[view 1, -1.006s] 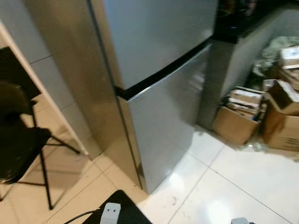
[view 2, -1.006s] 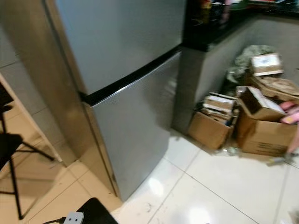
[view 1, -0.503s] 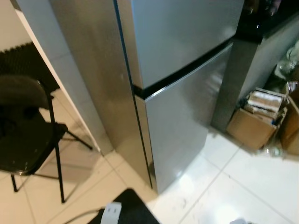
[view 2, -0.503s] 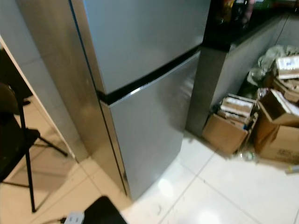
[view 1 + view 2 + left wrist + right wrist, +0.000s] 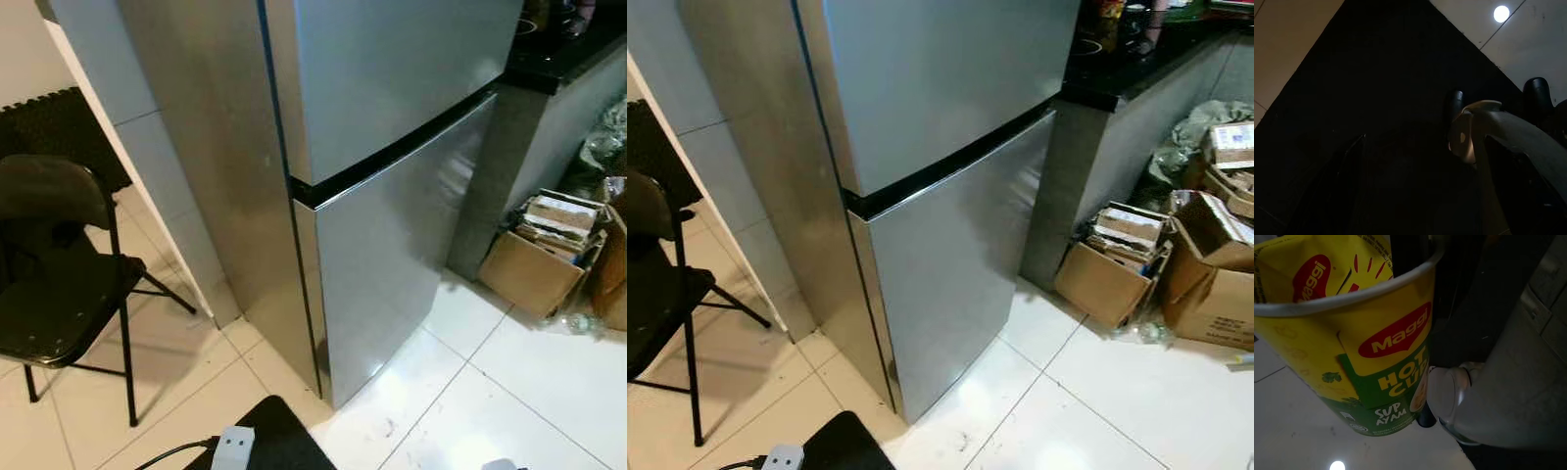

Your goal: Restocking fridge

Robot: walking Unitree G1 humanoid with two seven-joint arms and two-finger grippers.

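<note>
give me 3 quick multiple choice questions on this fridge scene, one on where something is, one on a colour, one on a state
1. Where do the cardboard boxes stand?
A. on the floor to the robot's right of the fridge
B. on the chair
C. on top of the fridge

2. What is the main colour of the noodle cup at the right gripper?
A. blue
B. yellow
C. white

3. How are the fridge doors?
A. both shut
B. upper open
C. lower open

Answers:
1 A, they sit on the tiles below the dark counter.
2 B, yellow with a red logo and a green band.
3 A, both panels lie flush, with just the dark seam between them.
</note>
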